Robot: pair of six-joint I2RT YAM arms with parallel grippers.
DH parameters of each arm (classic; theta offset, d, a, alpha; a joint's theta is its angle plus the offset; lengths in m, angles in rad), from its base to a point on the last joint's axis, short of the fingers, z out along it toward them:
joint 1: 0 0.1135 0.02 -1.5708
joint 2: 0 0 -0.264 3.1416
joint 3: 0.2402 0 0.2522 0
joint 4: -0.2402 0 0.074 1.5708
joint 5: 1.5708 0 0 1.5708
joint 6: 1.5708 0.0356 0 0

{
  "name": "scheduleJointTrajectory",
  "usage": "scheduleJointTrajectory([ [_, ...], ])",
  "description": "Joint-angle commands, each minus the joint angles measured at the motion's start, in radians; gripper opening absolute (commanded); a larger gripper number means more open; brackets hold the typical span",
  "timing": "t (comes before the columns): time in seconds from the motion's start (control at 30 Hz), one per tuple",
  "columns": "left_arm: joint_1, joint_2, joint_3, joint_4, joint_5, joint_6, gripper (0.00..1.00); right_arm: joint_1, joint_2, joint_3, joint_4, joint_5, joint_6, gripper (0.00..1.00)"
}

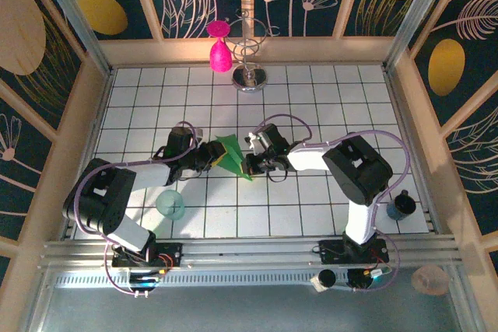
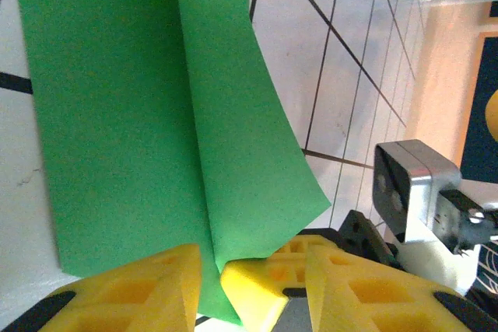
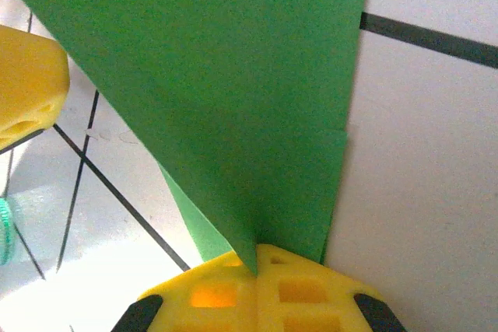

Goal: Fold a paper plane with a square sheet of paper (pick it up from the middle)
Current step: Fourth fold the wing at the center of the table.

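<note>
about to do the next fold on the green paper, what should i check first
1. Right hand shut on the green paper: ok.
2. Left hand gripping the paper: cannot tell; the paper's edge runs between its fingers, but a firm pinch isn't clear.
3. Centre crease present: ok, two flaps meet along a line in the left wrist view.
4. Flaps lying flat: not ok, one flap curls upward.
5. Teal cup apart from the paper: ok.
</note>
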Motion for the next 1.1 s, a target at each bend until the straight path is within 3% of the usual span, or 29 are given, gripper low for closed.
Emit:
scheduleJointTrajectory([
  [0.0,-0.008,0.012,-0.023,0.111,0.031,-0.019,0.40,-0.021,-0.018,-0.026,0.055,-0.092,0.045,0.00],
  [0.2,-0.025,0.027,-0.043,0.175,0.046,-0.017,0.40,-0.055,-0.006,-0.044,0.106,-0.165,0.099,0.00],
  [1.07,-0.067,0.146,0.120,-0.083,-0.004,0.142,0.55,-0.067,0.042,-0.037,0.107,-0.208,0.120,0.00],
])
